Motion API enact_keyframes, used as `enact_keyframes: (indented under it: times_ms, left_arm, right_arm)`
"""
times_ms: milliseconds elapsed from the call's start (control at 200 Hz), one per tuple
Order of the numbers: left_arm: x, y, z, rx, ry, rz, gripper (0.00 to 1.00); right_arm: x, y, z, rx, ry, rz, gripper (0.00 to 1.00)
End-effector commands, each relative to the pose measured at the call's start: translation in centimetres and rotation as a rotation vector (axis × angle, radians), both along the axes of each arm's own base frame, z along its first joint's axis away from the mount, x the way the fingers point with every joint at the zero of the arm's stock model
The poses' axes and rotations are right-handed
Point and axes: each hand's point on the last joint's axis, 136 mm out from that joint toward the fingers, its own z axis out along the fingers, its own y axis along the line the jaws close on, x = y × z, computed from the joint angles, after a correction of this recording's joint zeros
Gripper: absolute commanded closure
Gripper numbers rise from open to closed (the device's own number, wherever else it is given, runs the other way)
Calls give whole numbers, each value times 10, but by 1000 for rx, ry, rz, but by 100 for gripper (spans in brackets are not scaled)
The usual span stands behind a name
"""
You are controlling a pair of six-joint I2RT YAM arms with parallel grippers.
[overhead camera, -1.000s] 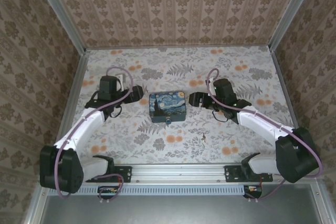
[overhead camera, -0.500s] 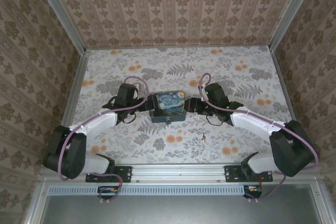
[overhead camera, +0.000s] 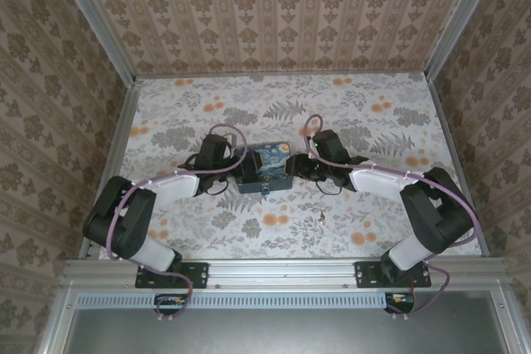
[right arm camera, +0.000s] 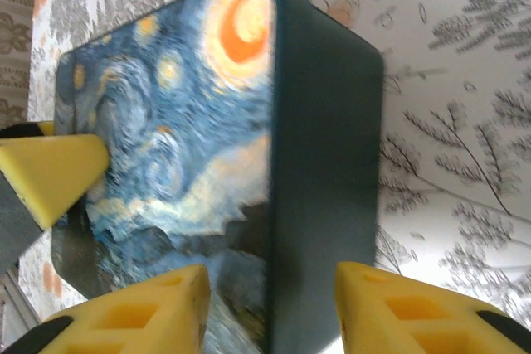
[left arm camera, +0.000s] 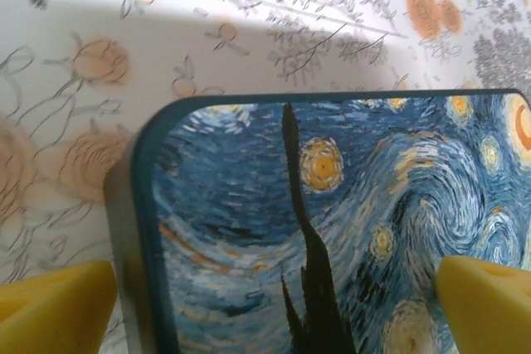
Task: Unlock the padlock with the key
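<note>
The tiny teal-blue padlock [overhead camera: 264,191] hangs at the front edge of the starry-night tin [overhead camera: 267,162]. The small dark key [overhead camera: 322,219] lies on the floral table, in front of the tin and to its right, apart from both arms. My left gripper [overhead camera: 242,168] is open at the tin's left end, and its yellow fingertips [left arm camera: 51,304] straddle the tin [left arm camera: 332,221]. My right gripper [overhead camera: 291,168] is half open and closing at the right end. Its yellow fingers [right arm camera: 141,312] stand on either side of the tin's dark side wall [right arm camera: 323,180].
The floral table [overhead camera: 249,230] is walled in by patterned panels on three sides, and a metal rail [overhead camera: 282,269] runs along the near edge. One of the left gripper's fingers [right arm camera: 51,173] shows across the tin's lid in the right wrist view.
Both grippers have moved inward from either side and closed in on the tin's ends. The tin looks slightly shifted or tilted. The key has stayed put.
</note>
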Motion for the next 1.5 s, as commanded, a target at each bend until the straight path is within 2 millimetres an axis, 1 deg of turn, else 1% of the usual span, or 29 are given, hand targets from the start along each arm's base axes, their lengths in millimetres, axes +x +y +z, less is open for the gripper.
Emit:
enact_keyframes:
  times_ms: [0, 135, 245, 335, 410, 475, 545, 555, 565, 615, 715, 760, 870, 945, 970, 980, 995, 1085, 1195, 1285, 1365, 1495]
  left_arm:
    - [19, -17, 14, -62, -33, -5, 1]
    - [38, -25, 18, -80, -50, -9, 1]
    - [53, -30, 22, -92, -66, -6, 1]
    - [64, -30, 25, -98, -76, 1, 1]
    - [69, -27, 24, -102, -79, 16, 1]
    - [70, -22, 22, -107, -75, 33, 1]
    - [68, -17, 22, -109, -80, 43, 1]
    - [73, -8, 23, -108, -83, 66, 1]
    - [74, -4, 23, -107, -83, 76, 1]
    - [74, 6, 25, -103, -88, 97, 0]
    - [72, 26, 36, -99, -114, 132, 0]
    - [70, 35, 41, -90, -125, 143, 0]
    - [61, 54, 54, -43, -152, 153, 0]
    - [53, 65, 65, 2, -182, 155, 0]
    - [49, 68, 67, 19, -188, 153, 0]
    - [48, 70, 69, 24, -196, 154, 0]
    - [46, 71, 71, 32, -201, 152, 0]
    - [35, 83, 79, 74, -226, 164, 0]
    - [21, 95, 83, 97, -233, 187, 0]
    - [11, 98, 86, 90, -237, 190, 0]
    - [4, 98, 91, 82, -248, 174, 0]
    - [-6, 102, 95, 97, -256, 165, 0]
  right_arm:
    - [16, 10, 9, 29, -23, -12, 60]
    - [33, 15, 12, 29, -36, -24, 63]
    - [50, 13, 13, 47, -40, -59, 63]
    - [63, 10, 14, 80, -34, -90, 63]
    - [70, 6, 13, 109, -24, -112, 62]
    - [72, 2, 15, 130, -22, -119, 58]
    - [70, -1, 22, 136, -34, -118, 48]
    - [69, -2, 22, 135, -36, -118, 47]
    - [69, -3, 23, 134, -38, -118, 45]
    - [65, -8, 29, 124, -53, -122, 40]
    - [54, -21, 36, 93, -71, -135, 34]
    - [48, -28, 40, 76, -81, -143, 33]
    - [28, -44, 39, 17, -82, -142, 32]
    - [9, -55, 32, -44, -58, -127, 32]
    - [2, -59, 24, -75, -35, -121, 32]
    - [0, -61, 28, -78, -44, -121, 32]
    - [-4, -64, 28, -91, -41, -118, 32]
    - [-29, -76, 12, -164, 15, -93, 32]
    - [-59, -87, -3, -264, 71, -54, 33]
    - [-82, -94, -16, -330, 115, -36, 35]
    - [-99, -98, -25, -376, 141, -28, 37]
    - [-116, -100, -37, -425, 165, -29, 38]
